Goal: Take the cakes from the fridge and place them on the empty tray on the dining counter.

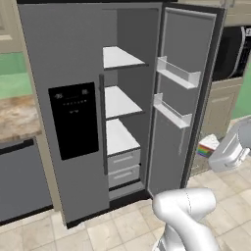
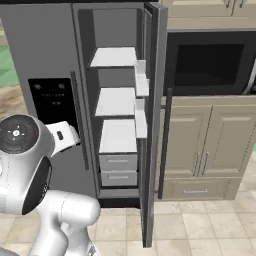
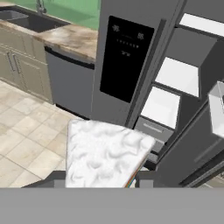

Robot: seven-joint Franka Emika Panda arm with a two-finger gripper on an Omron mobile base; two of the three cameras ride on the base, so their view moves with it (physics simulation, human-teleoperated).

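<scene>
Beige tiled floor (image 1: 117, 228) before the open grey fridge (image 1: 68, 122), gripper (image 3: 103, 181) clamped on a white-topped cake slice (image 3: 105, 153).

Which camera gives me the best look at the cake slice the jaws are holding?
The hand view: the cake slice sits close up, white frosted top toward the lens, coloured layers along its lower right edge. The left base view shows it small, past the open fridge door, with rainbow layers visible.

The fridge (image 1: 73, 122) is standing with its right door (image 1: 179, 98) open; a cake (image 3: 105, 153) is sitting between the gripper's fingers, near the fridge's drawers (image 1: 123, 168).
</scene>
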